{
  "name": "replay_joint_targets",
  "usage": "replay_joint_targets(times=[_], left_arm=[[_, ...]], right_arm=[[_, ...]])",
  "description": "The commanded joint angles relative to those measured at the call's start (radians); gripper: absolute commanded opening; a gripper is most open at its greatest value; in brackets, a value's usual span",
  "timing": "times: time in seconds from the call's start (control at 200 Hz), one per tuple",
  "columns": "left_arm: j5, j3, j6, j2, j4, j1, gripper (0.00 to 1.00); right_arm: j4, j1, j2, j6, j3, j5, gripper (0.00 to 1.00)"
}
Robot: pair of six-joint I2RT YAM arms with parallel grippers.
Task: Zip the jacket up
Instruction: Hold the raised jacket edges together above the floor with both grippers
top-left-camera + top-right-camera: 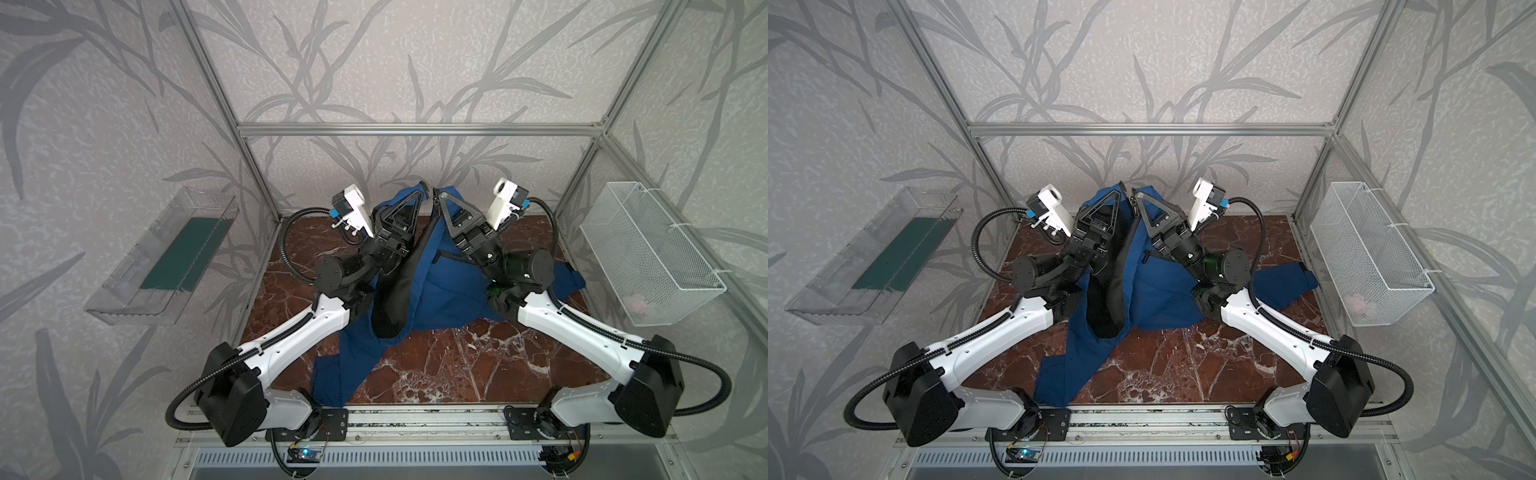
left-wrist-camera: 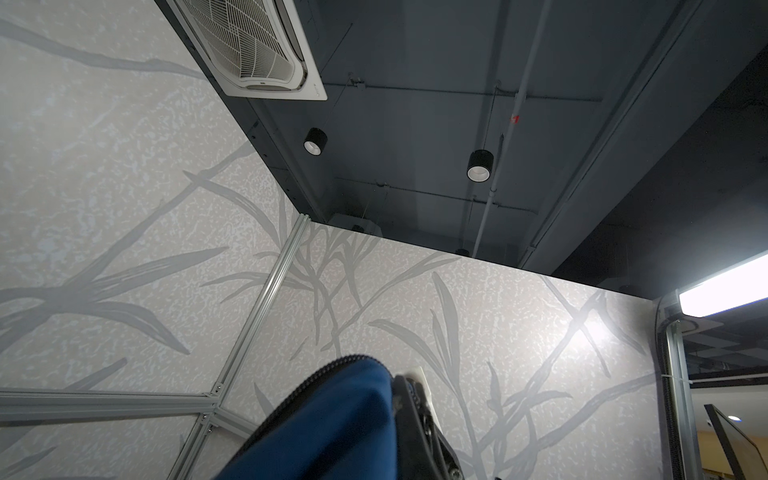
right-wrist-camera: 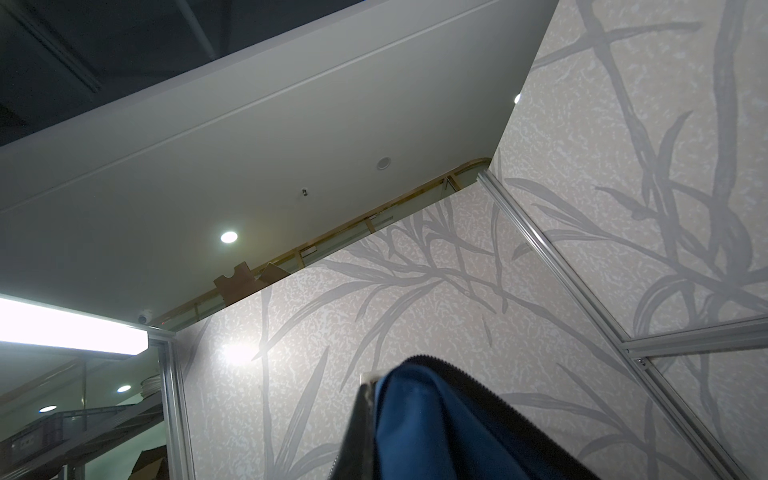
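The left gripper (image 1: 424, 190) is clamped on one front edge of the jacket (image 1: 449, 286), which hangs below both claws onto the table (image 1: 457, 374), and the right gripper (image 1: 437, 195), just beside it, clamps the other edge, so pulling apart could drag the cloth free.

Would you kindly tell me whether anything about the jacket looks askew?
Yes: the jacket hangs crumpled and unzipped from the left tool and right tool, black lining exposed, one sleeve trailing to the front edge of the table.
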Motion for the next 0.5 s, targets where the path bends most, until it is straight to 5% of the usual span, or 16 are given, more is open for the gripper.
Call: replay_joint_targets(times=[0.0,0.495], left_arm=[[0.020,0.040,-0.011,0.002,0.078,-0.010,0.00],[0.005,0.041,-0.009,0.005,0.092,-0.019,0.00]], right_arm=[[0.088,0.000,-0.001,0.006,0.046,0.006,0.00],[0.081,0.000,-0.004,0.010,0.024,0.024,0.00]])
